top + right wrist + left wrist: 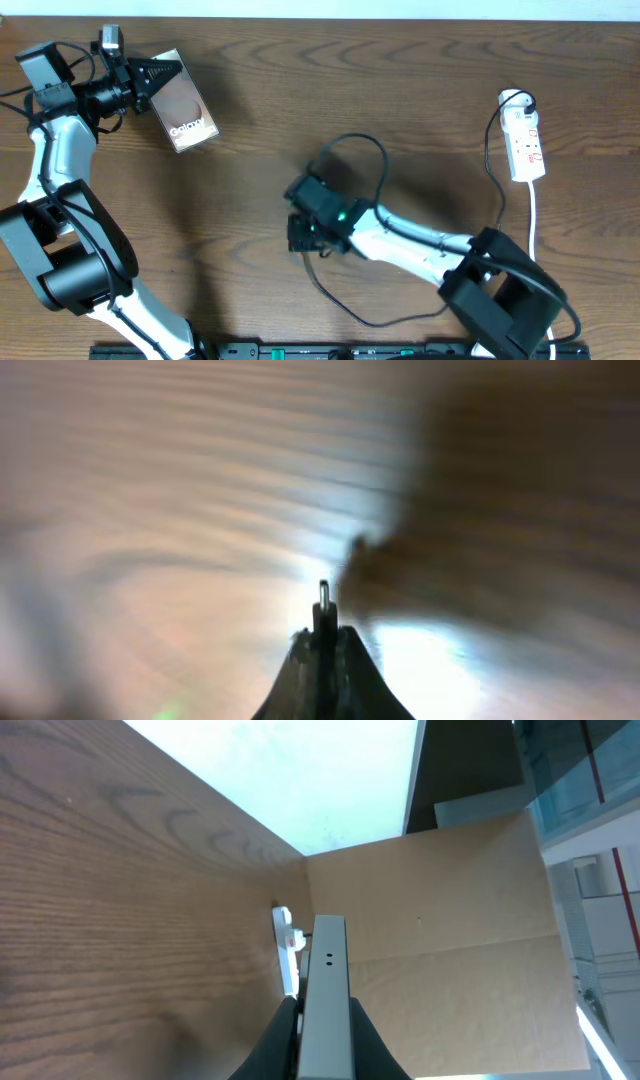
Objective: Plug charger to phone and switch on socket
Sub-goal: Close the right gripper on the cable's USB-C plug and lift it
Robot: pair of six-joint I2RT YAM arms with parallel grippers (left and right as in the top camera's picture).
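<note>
1. Found a brown wooden desk [420, 90] spread under both arms, with bare grain showing around each gripper.
2. Saw the left gripper [152, 82] clamped on one end of the phone [185, 115]. Saw its screen text facing up from overhead and its thin edge pointing straight out ahead in the left wrist view. Judged that it hung clear of the desk.
3. Spotted the socket [525, 140] well beyond the right gripper [302, 232], on the side away from the left gripper. Noted a white plug [512, 98] in its far end and a black cable running from it. Could not make out its switch.
4. Traced the charger [375, 160] curling in a slack loop just behind the right gripper, then sweeping round beside that arm.
5. Made out the plug tip [323, 595] pinched between the right gripper's narrow-set fingers and poking out ahead, though badly blurred.
6. Judged the pick-ups done and the rest open: tip and phone were well apart and not yet joined, and the socket was not yet pressed.
7. Saw nothing lying on the desk between the two grippers. Judged the loose loop near the right gripper the likeliest thing to snag or drag.
</note>
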